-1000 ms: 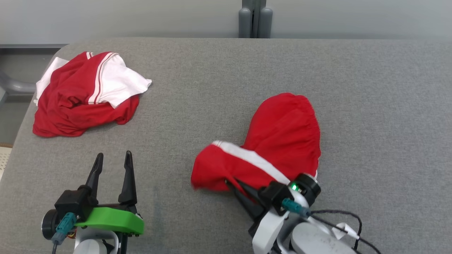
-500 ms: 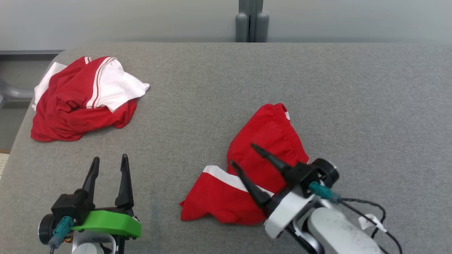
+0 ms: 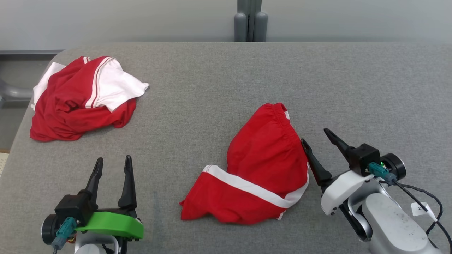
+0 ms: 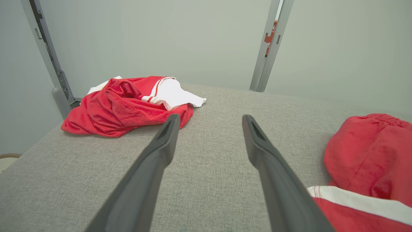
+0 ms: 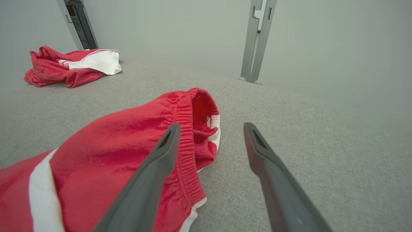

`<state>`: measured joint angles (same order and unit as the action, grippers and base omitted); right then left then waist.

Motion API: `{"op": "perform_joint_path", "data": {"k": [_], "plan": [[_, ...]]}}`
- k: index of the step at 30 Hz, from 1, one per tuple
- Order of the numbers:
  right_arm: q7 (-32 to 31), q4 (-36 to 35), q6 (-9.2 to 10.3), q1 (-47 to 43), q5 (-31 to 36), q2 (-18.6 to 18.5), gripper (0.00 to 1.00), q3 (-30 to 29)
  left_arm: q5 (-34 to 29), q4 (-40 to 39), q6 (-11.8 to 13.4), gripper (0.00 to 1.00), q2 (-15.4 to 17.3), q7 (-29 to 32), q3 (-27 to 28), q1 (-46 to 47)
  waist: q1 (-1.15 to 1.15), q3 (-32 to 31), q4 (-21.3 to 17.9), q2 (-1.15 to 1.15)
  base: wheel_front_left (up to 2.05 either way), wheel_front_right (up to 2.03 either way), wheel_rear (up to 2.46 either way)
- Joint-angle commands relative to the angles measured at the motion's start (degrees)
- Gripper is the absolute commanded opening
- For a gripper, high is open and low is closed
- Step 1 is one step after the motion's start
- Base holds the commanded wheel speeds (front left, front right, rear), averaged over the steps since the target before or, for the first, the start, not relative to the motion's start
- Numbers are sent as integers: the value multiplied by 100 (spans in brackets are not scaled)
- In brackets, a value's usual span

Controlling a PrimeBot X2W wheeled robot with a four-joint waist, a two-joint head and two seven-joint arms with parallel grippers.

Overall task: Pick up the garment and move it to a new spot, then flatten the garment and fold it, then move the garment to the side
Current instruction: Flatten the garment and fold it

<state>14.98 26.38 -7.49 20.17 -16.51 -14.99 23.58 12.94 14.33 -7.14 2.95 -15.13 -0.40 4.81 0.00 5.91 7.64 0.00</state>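
Observation:
The garment (image 3: 261, 165) is a pair of red shorts with a white stripe, lying crumpled on the grey table (image 3: 212, 88), its elastic waistband toward the far side. It also fills the lower left of the right wrist view (image 5: 112, 145) and the right edge of the left wrist view (image 4: 370, 161). My right gripper (image 3: 313, 135) stands open just right of the shorts, its left finger by the waistband edge, nothing between its fingers (image 5: 211, 124). Open and empty, my left gripper (image 3: 113, 157) hovers over bare table at the lower left (image 4: 210, 116).
A second red and white garment (image 3: 81, 95) lies bunched at the table's far left corner (image 4: 128, 103) (image 5: 70, 64). A grey post (image 3: 250, 19) stands behind the table's back edge. The table's rounded left edge drops off beside that heap.
My right gripper opened, let go of the shorts and drew back to the right. The shorts dropped and settled on the table. The left gripper stayed put.

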Motion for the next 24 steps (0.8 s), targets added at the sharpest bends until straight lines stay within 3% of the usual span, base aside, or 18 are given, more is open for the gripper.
{"op": "perform_joint_path", "data": {"k": [1,13,14,15,16,20,24], "plan": [[4,143,-1,-73,-62,8,100,23,-61,5,-27,100,3,-3,-12,49,0,60,66,0,0,0,0],[-16,1808,-1,282,-652,324,100,465,-54,45,-35,100,-3,-3,-55,172,0,189,252,0,0,0,0],[-18,1942,-1,337,-710,354,80,530,-54,53,-35,100,-2,-3,-65,176,0,190,266,0,0,0,0],[-17,2029,-1,385,-757,363,26,573,-52,59,-29,100,-3,-3,-70,177,0,189,275,0,0,0,0],[-13,2120,-1,430,-830,381,0,620,-49,66,-30,100,-3,-3,-71,182,0,187,280,0,0,0,0],[13,2252,0,589,-988,337,0,663,-46,65,-21,100,-3,-3,-33,133,0,157,235,0,0,0,0],[24,1766,-1,580,-916,192,0,157,-15,32,1,100,-3,-3,20,53,0,120,78,0,0,0,0]]}}
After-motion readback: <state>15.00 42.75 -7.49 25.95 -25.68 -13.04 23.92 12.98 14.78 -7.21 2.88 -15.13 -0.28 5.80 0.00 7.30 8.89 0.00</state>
